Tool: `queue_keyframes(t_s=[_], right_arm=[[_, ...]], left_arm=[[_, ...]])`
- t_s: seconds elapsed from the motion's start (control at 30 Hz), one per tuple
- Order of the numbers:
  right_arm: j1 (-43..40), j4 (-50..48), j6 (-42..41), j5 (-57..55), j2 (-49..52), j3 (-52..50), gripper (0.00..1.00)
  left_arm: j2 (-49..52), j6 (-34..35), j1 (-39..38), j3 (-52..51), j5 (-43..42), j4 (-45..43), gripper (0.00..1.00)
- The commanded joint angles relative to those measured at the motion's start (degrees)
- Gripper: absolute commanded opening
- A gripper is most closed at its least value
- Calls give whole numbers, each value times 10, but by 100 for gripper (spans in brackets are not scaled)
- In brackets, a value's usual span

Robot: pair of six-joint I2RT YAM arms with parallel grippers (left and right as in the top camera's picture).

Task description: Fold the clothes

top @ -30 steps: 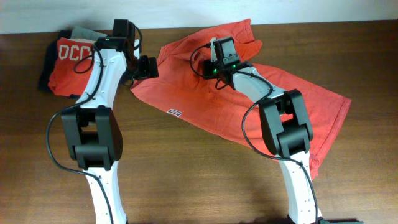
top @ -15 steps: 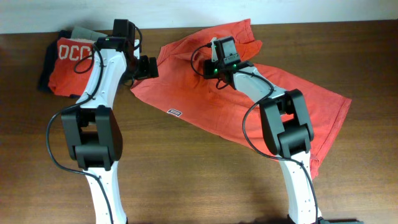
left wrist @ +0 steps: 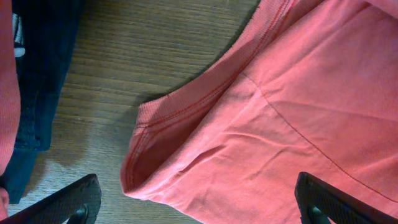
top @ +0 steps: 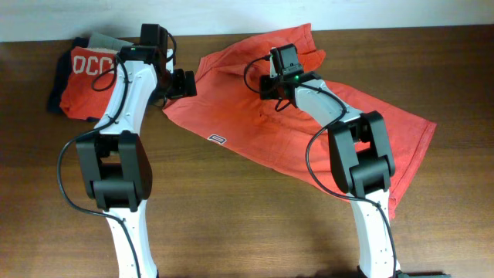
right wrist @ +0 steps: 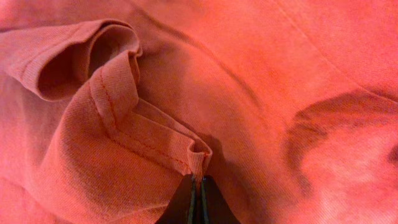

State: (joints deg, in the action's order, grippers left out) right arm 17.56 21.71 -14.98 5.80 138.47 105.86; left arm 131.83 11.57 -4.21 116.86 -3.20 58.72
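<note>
Coral-red T-shirt lies spread and rumpled across the middle and right of the brown wooden worktop, running diagonally from far-centre down to the right. A small rectangular label shows near its near-left edge.

The right pincer is clenched tight on a pinched-up fold of stitched hem in the shirt's upper part. The cloth bunches into a rolled loop just beside the grip.

The left pincer is released, with its fingers spread wide. It sits over the shirt's left corner, where the stitched edge curls over onto the wood. Can't tell if it touches the cloth.

At far left is a separate pile: a folded red garment with white letters on top of dark fabric, apart from the T-shirt.
</note>
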Motion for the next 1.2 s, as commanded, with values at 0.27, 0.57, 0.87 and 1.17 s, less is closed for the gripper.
queue_keyframes(t_s=[0.27,0.57,0.87,1.17], right_arm=[[-3,10,29,-39,-42,6,39],[5,21,110,63,-72,50,54],[52,13,118,57,-61,49,4],[79,-45,115,-3,-6,49,4]], left_arm=[[-2,-5,-1,2,-4,1,99],[-2,-5,-1,2,-4,1,99],[-2,-5,-1,2,-4,1,99],[-2,-5,-1,2,-4,1,99]])
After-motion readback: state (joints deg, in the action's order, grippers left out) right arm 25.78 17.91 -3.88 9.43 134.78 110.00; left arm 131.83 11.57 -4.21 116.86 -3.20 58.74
